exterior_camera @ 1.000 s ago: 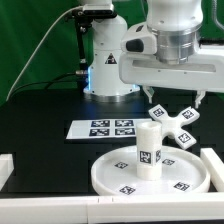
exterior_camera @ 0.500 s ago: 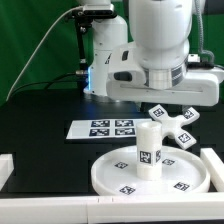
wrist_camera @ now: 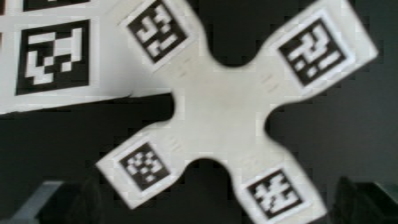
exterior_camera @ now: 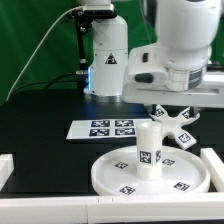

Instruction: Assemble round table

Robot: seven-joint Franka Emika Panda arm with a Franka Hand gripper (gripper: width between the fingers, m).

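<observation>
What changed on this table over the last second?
The arm came down toward the cross-shaped base. Its open gripper now hovers over that part and holds nothing. Nothing was picked up or let go. The base, the leg standing upright in the round disc and the marker board stayed put.

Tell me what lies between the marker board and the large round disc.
Only bare black table; the exterior view shows nothing between the marker board and the disc.

Bright even lighting, faint shadows, coarse low resolution, wrist view slightly blurred
</observation>
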